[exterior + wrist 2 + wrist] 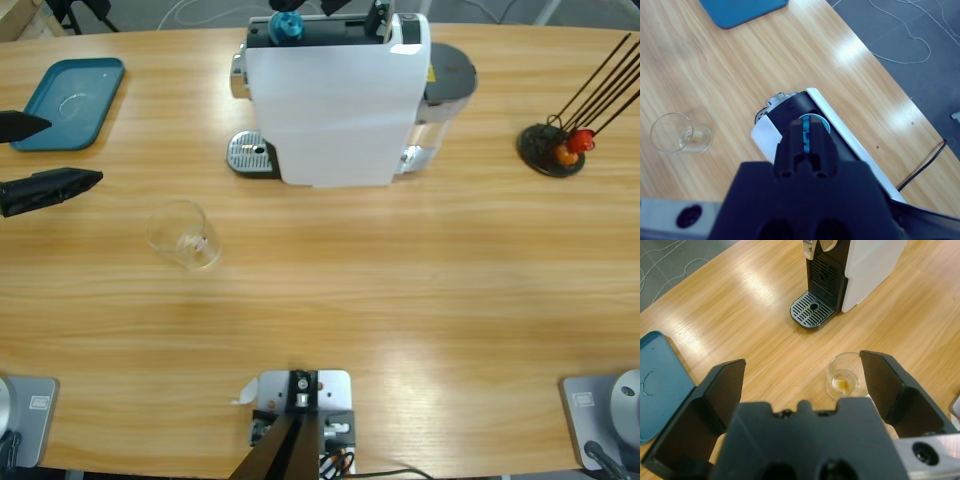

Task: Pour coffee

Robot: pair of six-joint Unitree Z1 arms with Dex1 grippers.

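Left claw (40, 155) is mostly cut off at the left edge of the high view, only two black jaw tips show, spread wide with nothing between them. In the left wrist view it hangs over the desk (755, 305), pointing down at the glass (844, 382) near lower centre-right. Whether there is any coffee (842, 385) in the glass yet is hard to make out. Right claw (807, 145) sits over the top of the white coffee machine (335, 100), upper middle of the high view; its jaws appear closed on a blue piece (807, 131), but that piece is mostly hidden. Blue tray (70, 100) upper left, partly clipped in both wrist views.
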